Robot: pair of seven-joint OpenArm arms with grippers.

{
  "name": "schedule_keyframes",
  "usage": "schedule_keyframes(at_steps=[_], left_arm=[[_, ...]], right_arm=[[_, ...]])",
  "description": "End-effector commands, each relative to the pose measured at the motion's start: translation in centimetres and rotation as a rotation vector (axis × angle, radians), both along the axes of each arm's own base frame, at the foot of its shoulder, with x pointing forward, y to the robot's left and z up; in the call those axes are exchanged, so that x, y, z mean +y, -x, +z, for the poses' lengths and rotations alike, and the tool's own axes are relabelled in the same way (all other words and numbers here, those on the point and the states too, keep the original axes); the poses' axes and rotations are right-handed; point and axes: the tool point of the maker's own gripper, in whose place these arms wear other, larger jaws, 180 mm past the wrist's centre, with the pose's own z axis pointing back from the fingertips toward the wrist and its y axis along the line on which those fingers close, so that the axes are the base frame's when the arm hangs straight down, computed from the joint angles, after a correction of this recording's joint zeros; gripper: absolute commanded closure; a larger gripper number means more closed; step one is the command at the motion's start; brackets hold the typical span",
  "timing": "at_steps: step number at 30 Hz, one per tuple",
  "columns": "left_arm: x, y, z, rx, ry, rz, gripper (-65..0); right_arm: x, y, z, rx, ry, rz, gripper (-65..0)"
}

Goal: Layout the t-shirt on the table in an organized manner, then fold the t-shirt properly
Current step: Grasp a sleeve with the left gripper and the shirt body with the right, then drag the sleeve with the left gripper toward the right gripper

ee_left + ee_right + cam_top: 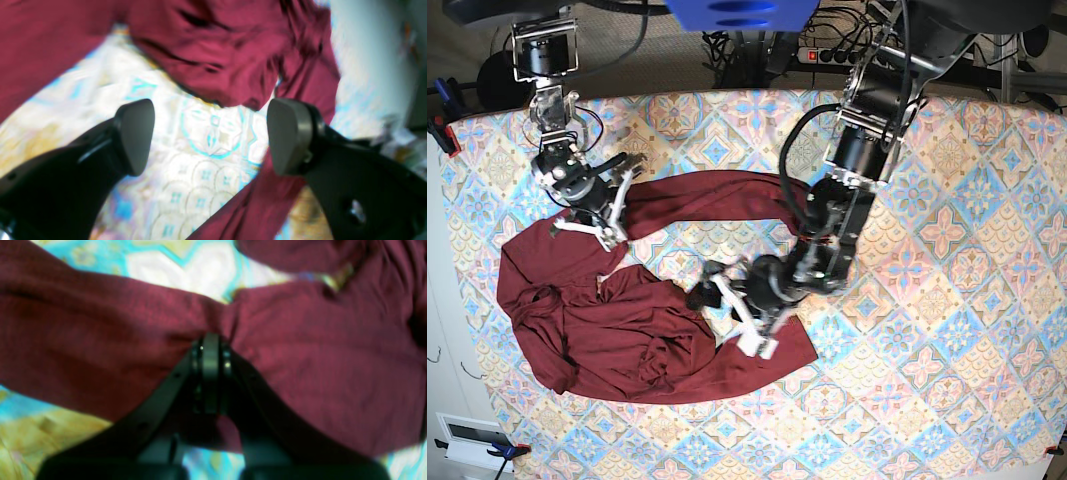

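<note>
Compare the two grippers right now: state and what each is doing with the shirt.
The right gripper is shut, pinching a fold of the t-shirt; the left gripper is open and holds nothing. The right gripper sits on the sleeve part at the shirt's upper edge in the base view; the left gripper hovers over bare table between two stretches of cloth near the lower hem. Both have black fingers with grey pads and point down at the crumpled shirt.

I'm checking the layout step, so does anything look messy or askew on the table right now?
Yes. The t-shirt is not spread flat: it lies bunched and creased on the table, one long sleeve arcing away from the body. The right gripper is shut on the t-shirt; the left gripper is open above it.
</note>
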Motion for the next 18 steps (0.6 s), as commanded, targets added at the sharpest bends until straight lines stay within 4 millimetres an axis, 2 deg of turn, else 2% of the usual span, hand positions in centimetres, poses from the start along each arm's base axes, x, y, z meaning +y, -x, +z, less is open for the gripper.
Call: schedule_keyframes(at_steps=[1,5,10,13,15,18], left_arm=[[-2.1,-0.6,1.2,-0.079,-0.024,-0.041,-52.0],[-4.7,0.4,-0.1,-0.128,-0.101,-0.113,-52.0],[-6.9,1.7,-2.4,-0.178,-0.214,-0.213,-52.0],[-7.6,2.2,-4.0,-0.214,-0.281,-0.256,-52.0],[-8.7,2.0,-4.1,-0.264,-0.316,-0.285,-52.0],[-7.4,1.1,-6.2,-0.283,-0.4,-0.291,-52.0]], right_arm=[[-5.7,4.5,-2.4,0.2,0.208,-0.074,0.0],[-8.5,6.3,-2.2,0.215,0.215,-0.16,0.0],[-10.7,8.0,-2.1,0.227,0.223,-0.228,0.0],[-11.2,8.1,-1.7,0.217,0.227,-0.242,0.0],[-11.3,7.5,-0.7,0.187,0.233,-0.243,0.0],[-10.9,7.7,0.2,0.163,0.242,-0.226,0.0]])
